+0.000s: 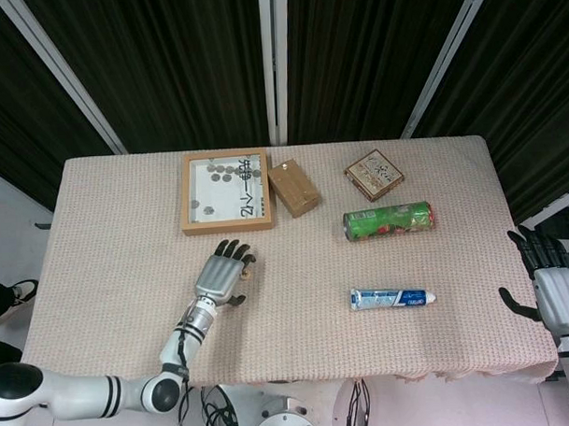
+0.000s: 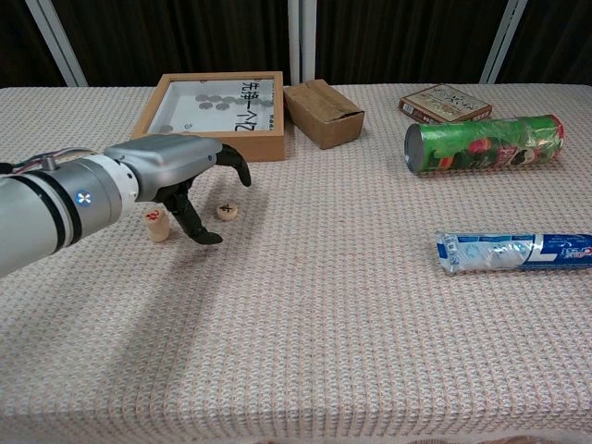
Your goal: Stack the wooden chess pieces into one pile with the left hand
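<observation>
Item 1, my left hand (image 2: 180,171): low over the table (image 1: 107,228), palm down, in front of the tray (image 1: 226,192). Fingers (image 2: 236,168) apart and curved downward, thumb angled toward the cloth. It holds nothing that I can see.

Item 2, first chess piece (image 2: 156,223): pale wooden disc with a red mark, standing on edge or on a short stack just beside my left hand, on its outer side; I cannot tell whether the thumb touches it. Hidden under the hand in the head view.

Item 3, second chess piece (image 2: 227,212): flat disc with a dark mark, lying on the cloth under my fingertips, apart from the first piece. In the head view it shows at my fingertips (image 1: 252,266).

Item 4, my right hand (image 1: 552,288): at the table's right edge, off the cloth, fingers spread, holding nothing.

Item 5, tray: wooden frame at the rear left, printed sheet inside with small round discs along its far side.

Item 6, cardboard box (image 2: 323,112): just beside the tray's right side.

Item 7, flat box (image 2: 445,103): patterned, rear right.

Item 8, green can (image 2: 483,142): on its side, in front of the flat box.

Item 9, toothpaste tube (image 2: 514,251): lying flat, nearer than the can, well apart from the pieces.
</observation>
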You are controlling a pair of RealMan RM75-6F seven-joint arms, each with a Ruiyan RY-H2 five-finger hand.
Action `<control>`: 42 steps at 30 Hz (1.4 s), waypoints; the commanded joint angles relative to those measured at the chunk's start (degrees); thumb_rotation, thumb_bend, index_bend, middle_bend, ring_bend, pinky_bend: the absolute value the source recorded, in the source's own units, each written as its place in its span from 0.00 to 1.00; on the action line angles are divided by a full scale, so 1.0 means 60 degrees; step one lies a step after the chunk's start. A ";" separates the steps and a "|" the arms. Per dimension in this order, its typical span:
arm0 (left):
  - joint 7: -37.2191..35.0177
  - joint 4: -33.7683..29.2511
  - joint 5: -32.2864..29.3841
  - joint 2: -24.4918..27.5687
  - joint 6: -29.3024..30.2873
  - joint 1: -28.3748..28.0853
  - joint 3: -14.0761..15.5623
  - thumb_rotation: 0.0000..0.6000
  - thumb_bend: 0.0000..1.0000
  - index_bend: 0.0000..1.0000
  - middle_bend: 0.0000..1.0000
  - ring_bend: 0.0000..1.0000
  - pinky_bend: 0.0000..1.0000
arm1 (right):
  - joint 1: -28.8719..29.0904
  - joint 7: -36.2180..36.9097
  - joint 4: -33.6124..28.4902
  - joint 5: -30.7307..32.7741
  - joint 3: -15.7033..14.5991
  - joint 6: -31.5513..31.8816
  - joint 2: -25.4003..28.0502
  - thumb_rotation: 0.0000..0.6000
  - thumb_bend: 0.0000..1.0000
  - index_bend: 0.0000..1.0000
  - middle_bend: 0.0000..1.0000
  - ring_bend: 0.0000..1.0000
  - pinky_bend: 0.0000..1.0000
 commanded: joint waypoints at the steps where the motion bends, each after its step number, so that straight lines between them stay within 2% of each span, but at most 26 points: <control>1: 0.0160 0.0437 -0.0189 -0.0299 0.0018 -0.0182 -0.0135 1.00 0.21 0.26 0.09 0.00 0.00 | -0.0008 0.0062 0.0019 -0.0007 0.0008 0.0022 0.0020 1.00 0.24 0.00 0.00 0.00 0.00; 17: 0.0240 0.1189 -0.0101 -0.0598 -0.0007 -0.0300 -0.0110 1.00 0.30 0.41 0.11 0.00 0.00 | 0.0040 0.0087 0.0067 0.0062 0.0015 -0.0099 0.0005 1.00 0.24 0.00 0.00 0.00 0.00; 42: -0.0402 0.1662 0.0189 -0.0782 -0.0295 -0.0113 -0.0058 1.00 0.31 0.47 0.12 0.00 0.00 | 0.0051 0.0099 0.0097 0.0100 0.0019 -0.0126 -0.0002 1.00 0.24 0.00 0.00 0.00 0.00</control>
